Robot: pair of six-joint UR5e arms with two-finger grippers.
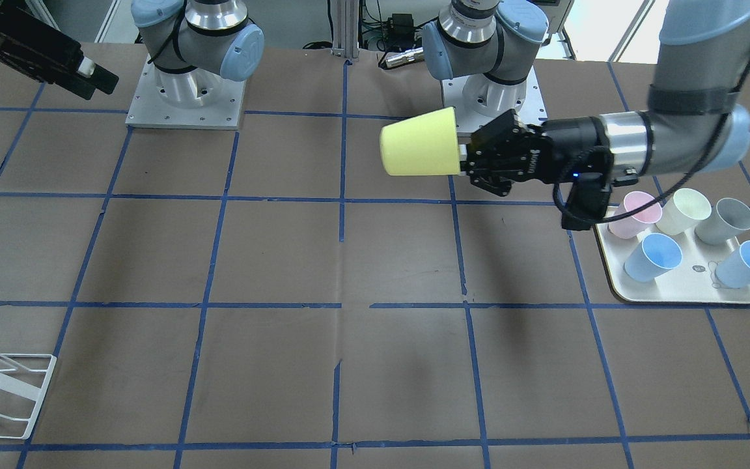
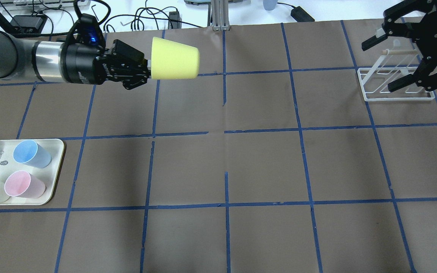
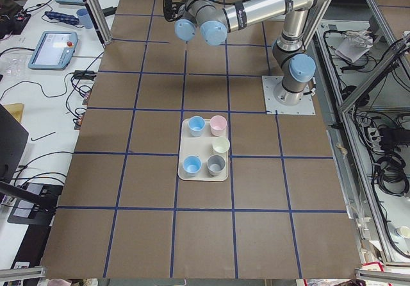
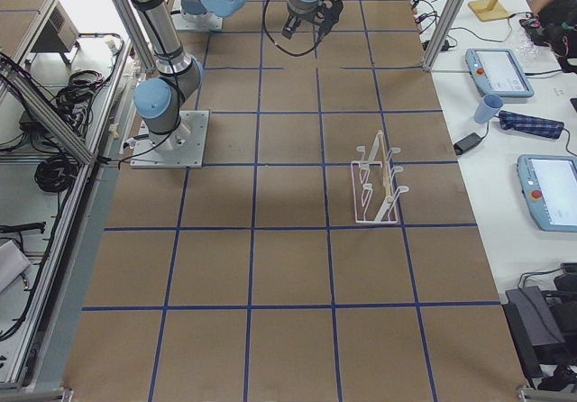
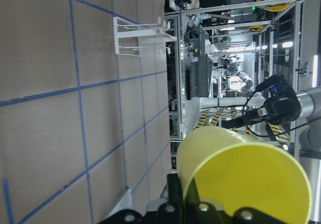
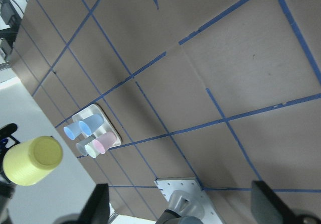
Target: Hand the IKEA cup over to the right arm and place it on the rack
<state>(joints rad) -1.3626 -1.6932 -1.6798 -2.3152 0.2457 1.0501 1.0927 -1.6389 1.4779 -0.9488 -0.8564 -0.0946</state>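
Observation:
The yellow IKEA cup (image 2: 175, 58) lies on its side in the air, held by its rim end, its base pointing toward the table's middle. My left gripper (image 2: 147, 72) is shut on it, well above the table; both also show in the front view, cup (image 1: 419, 151) and gripper (image 1: 465, 156). My right gripper (image 2: 379, 66) is open and empty, hovering high off to the side of the white wire rack (image 2: 393, 81) at the far right. The right wrist view shows the cup (image 6: 32, 159) far off. The left wrist view shows the cup (image 5: 241, 179) close up and the rack (image 5: 140, 35) in the distance.
A cream tray (image 2: 57, 151) at the near left holds blue, pink, cream and grey cups, such as a blue one (image 2: 32, 153) and a pink one (image 2: 24, 184). Both arm bases (image 1: 186, 91) stand at the table's robot side. Blue tape grids the brown table.

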